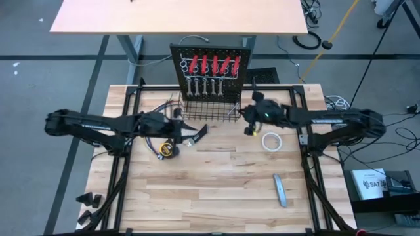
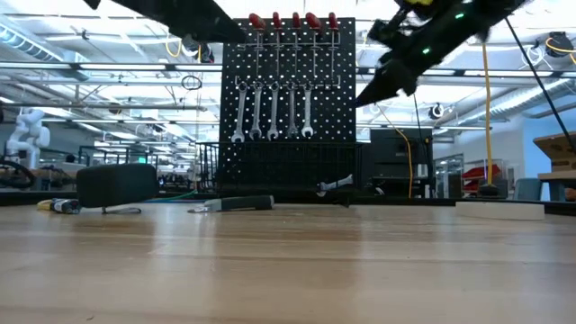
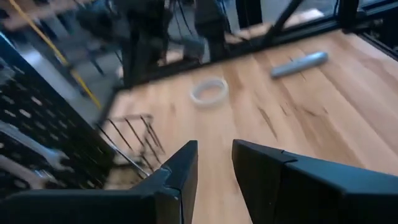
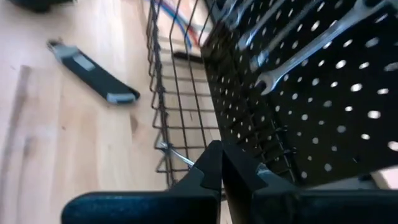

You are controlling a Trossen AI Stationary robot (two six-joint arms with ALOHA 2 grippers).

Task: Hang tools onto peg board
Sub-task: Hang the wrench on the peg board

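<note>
Pale wood planks make up the counter (image 1: 216,190), and the peg board (image 1: 212,71) at its far edge serves as the landmark for everything else. Farthest from the board, toward the near right of the counter, lies the grey bar (image 1: 280,189), flat on the wood. Closer to the board, off its right side, the white tape roll (image 1: 272,141) lies flat. Off the board's left side, the yellow tape measure (image 1: 168,150) sits on the counter, with the black-handled knife (image 1: 195,136) just beside it and nearer the board.

Left of the board's base, the left tool (image 1: 178,126) hangs over the tape measure and knife; the left wrist view shows its fingers (image 3: 180,180) a narrow gap apart with nothing between them. At the board's right lower corner, the right tool (image 1: 248,117) hovers just beside the black wire basket (image 1: 209,110), and the right wrist view shows its fingers (image 4: 208,171) pressed together on nothing. One wrench (image 4: 177,155) lies in the basket near them.

On the board itself, a row of silver wrenches (image 1: 205,85) hangs upright by their ends, and above them five red-handled tools (image 1: 211,64) stand in the shiny ring holders. Beyond the board stands a second tan table (image 1: 177,16) on the grey floor.
</note>
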